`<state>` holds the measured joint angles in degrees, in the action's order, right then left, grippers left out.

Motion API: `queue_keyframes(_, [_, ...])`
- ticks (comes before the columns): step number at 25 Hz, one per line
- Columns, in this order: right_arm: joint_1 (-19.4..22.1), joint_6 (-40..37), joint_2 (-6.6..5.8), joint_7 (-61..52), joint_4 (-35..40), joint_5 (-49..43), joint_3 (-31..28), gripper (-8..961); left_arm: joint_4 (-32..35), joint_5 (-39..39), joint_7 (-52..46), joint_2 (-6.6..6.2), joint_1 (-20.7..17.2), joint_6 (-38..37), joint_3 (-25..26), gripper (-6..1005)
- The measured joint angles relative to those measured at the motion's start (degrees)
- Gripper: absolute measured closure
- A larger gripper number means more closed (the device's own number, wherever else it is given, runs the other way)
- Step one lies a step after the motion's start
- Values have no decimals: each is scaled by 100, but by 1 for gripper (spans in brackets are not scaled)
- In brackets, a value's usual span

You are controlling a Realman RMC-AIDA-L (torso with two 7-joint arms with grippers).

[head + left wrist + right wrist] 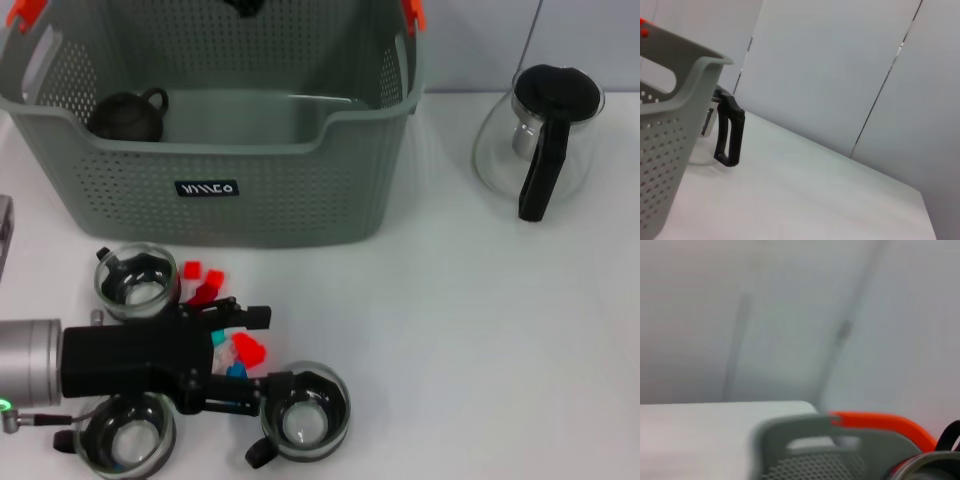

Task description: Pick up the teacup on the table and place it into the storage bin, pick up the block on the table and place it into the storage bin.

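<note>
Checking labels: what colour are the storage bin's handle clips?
Orange-red, on the storage bin; clearest in the head view.

White table (480,330), pale grey wall panels (830,65) (dark seams)

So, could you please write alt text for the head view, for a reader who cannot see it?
The left pincer reaches low over small red and blue blocks on a white table, among three glass teacups. Behind stands a grey-green storage bin holding a dark teapot; a glass carafe stands to its right.
</note>
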<state>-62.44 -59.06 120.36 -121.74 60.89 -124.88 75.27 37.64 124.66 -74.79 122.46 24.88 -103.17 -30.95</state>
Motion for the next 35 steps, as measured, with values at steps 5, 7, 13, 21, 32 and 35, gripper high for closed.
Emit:
queue_keyframes(5, [-726,1448,-30,135,-1946,-97,-35,896,-64,0,9,-2,92,-15,-7,51])
queue_keyframes(7, [-891,1936,-10,144,-2393,-108,-13,896,-69,-6,9,-8,115,-14,-8,51])
queue_keyframes(13, [-1064,2728,23,150,-3072,-102,82,896,-73,-41,10,-21,189,1,-8,51])
queue_keyframes(21, [-1010,2856,42,139,-3460,-60,299,896,-74,-42,13,-29,221,0,-8,51])
queue_keyframes(32, [-883,2711,49,44,-3580,-36,492,895,-92,-18,49,3,191,-1,-7,52])
queue_keyframes(35, [-880,2651,47,10,-3620,-39,501,895,-101,-18,52,5,179,0,-7,52])
